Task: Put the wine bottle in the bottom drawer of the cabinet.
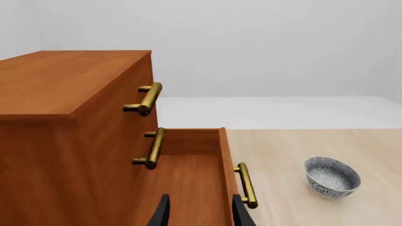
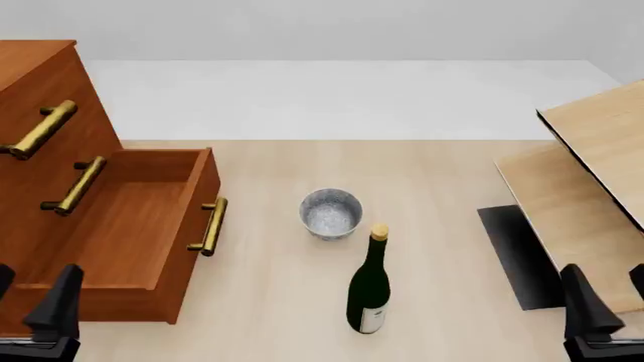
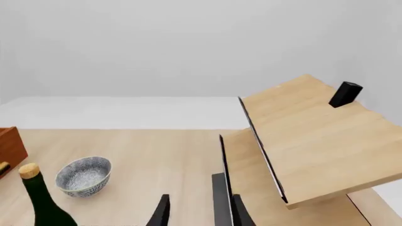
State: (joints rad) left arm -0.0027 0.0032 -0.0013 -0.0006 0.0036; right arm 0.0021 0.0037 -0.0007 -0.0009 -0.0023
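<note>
The wine bottle (image 2: 369,290) stands upright on the table, dark green with a tan cork and a white label; its neck (image 3: 39,197) shows in the right wrist view. The reddish-brown cabinet (image 2: 35,98) is at the left. Its bottom drawer (image 2: 131,219) is pulled out and nothing lies inside (image 1: 188,179). A brass handle (image 1: 246,184) runs across its front. My left gripper (image 2: 30,305) is open near the drawer's near corner, with nothing between its fingers (image 1: 162,213). At the near right my right gripper (image 2: 611,302) is open too, well right of the bottle.
A speckled grey bowl (image 2: 330,213) sits just beyond the bottle, right of the drawer front, and appears as bowl (image 1: 332,176) and bowl (image 3: 84,175) in the wrist views. Pale light-wood furniture (image 2: 593,188) with a dark base stands tilted at the right.
</note>
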